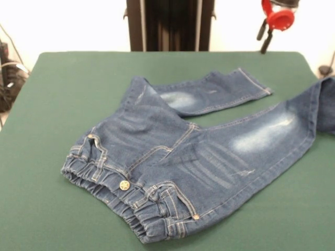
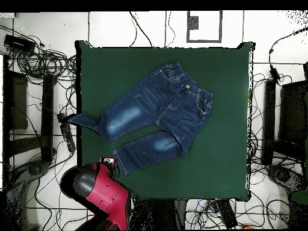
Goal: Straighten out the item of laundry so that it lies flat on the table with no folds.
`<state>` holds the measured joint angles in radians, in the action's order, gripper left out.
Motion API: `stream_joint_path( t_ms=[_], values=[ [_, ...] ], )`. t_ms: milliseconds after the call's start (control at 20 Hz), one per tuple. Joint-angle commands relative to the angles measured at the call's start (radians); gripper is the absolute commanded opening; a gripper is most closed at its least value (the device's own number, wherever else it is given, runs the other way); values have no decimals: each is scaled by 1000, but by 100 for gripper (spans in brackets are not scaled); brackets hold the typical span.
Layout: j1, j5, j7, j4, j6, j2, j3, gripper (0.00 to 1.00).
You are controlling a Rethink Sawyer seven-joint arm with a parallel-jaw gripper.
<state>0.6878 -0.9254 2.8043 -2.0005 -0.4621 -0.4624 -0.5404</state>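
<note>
Lying mostly spread out, the jeans [image 1: 193, 157] sit front side up in the centre-right of the front view, waistband [image 1: 123, 201] toward the lower left of the frame, star button [image 1: 124, 184] showing. In the overhead view both legs run toward the lower left of the frame. One leg looks flat on the table [image 1: 57, 104], hem open and unfolded. The other leg [image 2: 99, 122] reaches the table's edge and its cuff [image 2: 73, 118] hangs over the side, seen at the right edge of the front view as a darker turned-over end. The waistband is gathered and bunched, and there are light creases around the crotch and pocket. Judgement: most of the way there, no big fold in the body, but the overhanging leg end is left to pull back onto the table and the hip area could use smoothing. The gripper [image 1: 268, 32] shows at the top right of the front view, well apart from the cloth and up above the table top, holding nothing; cannot tell how it is set. The red arm [image 2: 99, 192] sits at the lower left of the overhead view.
</note>
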Motion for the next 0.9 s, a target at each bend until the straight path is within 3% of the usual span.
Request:
stream_joint_path(
  t_ms=[50, 750, 900],
  values=[
    [-28, -14, 286, 52, -21, 90, 109, 100],
    [-52, -45, 291, 96, 42, 166, 127, 100],
    [-72, -71, 268, 100, 104, 185, 158, 100]
  ],
)
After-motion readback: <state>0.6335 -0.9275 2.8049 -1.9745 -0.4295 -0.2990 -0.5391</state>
